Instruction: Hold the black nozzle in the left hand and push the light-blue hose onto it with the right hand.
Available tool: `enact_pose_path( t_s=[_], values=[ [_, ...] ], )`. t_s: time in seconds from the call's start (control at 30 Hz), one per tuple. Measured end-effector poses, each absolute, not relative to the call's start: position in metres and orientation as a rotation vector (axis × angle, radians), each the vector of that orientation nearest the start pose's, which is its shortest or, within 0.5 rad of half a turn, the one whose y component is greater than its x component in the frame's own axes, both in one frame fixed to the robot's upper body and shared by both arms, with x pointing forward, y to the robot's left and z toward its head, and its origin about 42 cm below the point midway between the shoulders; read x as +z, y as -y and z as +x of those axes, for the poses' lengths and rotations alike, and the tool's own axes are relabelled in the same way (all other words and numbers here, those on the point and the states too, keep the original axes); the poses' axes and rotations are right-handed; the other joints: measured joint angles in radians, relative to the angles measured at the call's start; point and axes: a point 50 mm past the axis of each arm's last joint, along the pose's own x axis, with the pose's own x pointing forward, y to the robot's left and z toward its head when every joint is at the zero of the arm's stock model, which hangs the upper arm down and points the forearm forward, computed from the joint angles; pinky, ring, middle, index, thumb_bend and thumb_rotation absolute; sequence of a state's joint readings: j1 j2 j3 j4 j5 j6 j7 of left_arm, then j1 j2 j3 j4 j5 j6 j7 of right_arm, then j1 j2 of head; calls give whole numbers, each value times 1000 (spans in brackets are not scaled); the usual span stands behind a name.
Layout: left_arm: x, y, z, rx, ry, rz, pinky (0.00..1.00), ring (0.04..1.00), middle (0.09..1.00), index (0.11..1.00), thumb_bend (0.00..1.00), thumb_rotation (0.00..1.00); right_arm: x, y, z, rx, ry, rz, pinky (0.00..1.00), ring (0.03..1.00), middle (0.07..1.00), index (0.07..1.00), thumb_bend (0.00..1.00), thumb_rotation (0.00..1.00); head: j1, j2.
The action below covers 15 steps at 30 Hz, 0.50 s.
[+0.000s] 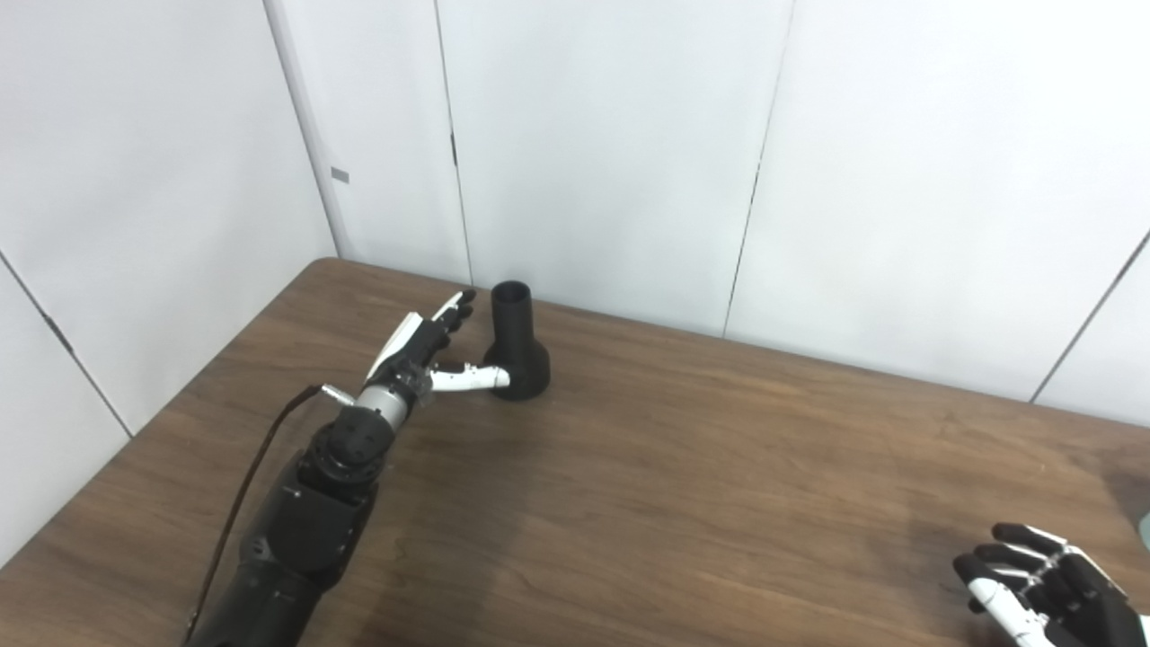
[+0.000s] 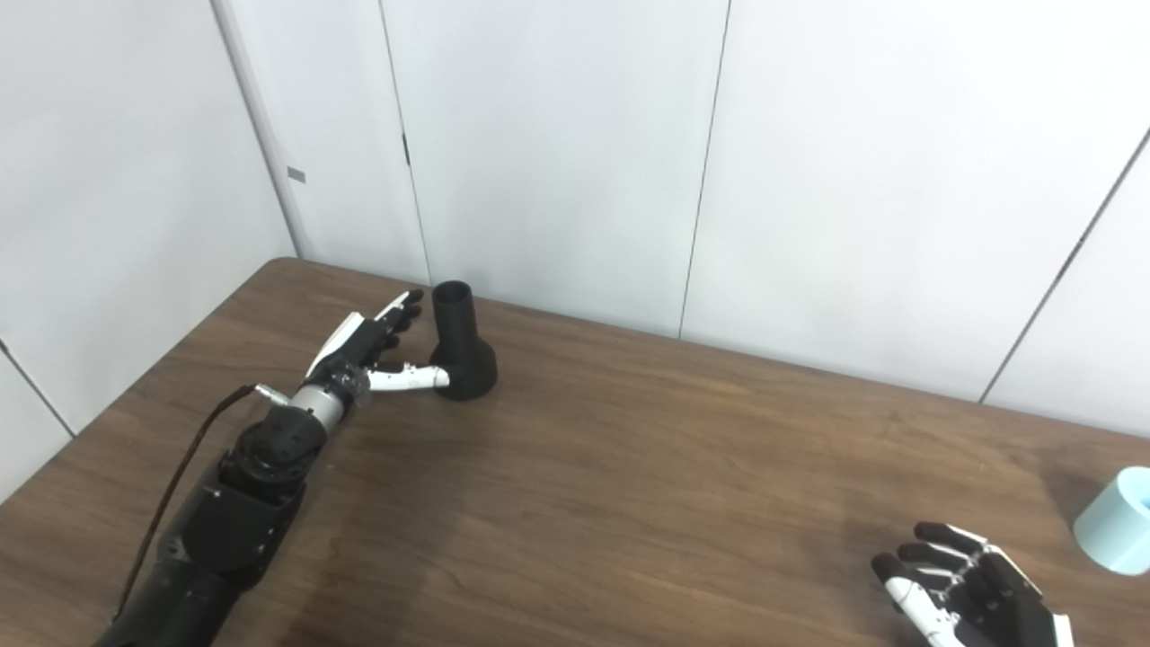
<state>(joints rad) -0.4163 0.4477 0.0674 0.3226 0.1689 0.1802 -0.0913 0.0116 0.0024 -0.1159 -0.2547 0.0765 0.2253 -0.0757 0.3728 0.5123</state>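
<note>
The black nozzle stands upright on the table, wide base down, just beyond my left hand. That hand is spread: the thumb touches the nozzle's base while the fingers reach past its left side, apart from the neck. The light-blue hose stands just right of my right hand, not touching it. The right hand is open, fingers loosely curled over bare wood.

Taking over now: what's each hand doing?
Left hand: open, fingers spread beside the black nozzle, not gripping.
Right hand: open, holding nothing.
</note>
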Motion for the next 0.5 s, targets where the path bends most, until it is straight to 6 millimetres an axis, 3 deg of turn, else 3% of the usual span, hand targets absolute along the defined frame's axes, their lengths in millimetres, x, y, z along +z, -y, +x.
enact_pose_path(
  t_s=[0.5],
  values=[
    [176,-370,415,130,-66,533,873,960,961,1000,923,243,149,245,273,-176,28,86,287,385,489,535,505,0,-3,3]
  ],
)
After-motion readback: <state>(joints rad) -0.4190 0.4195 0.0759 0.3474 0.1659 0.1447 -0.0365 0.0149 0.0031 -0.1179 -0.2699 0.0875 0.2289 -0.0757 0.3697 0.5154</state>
